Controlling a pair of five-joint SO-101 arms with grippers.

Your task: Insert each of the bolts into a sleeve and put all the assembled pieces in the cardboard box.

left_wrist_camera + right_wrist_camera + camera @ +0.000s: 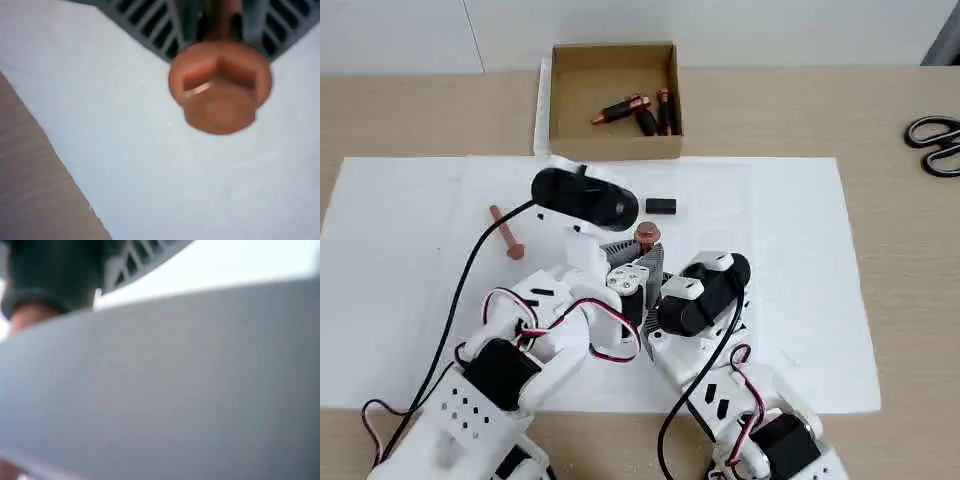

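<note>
On the arms' side of the cardboard box [616,148], the left tool [220,30] clamps a copper bolt [220,87] (head toward the box); whether the right tool [658,268] grips anything, I cannot tell.

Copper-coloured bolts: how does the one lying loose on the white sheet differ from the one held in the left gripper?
The loose bolt lies flat, shank fully visible; the held bolt shows mainly its head. The loose bolt is untouched; the held bolt is clamped in the left gripper. Both are copper-coloured.
</note>
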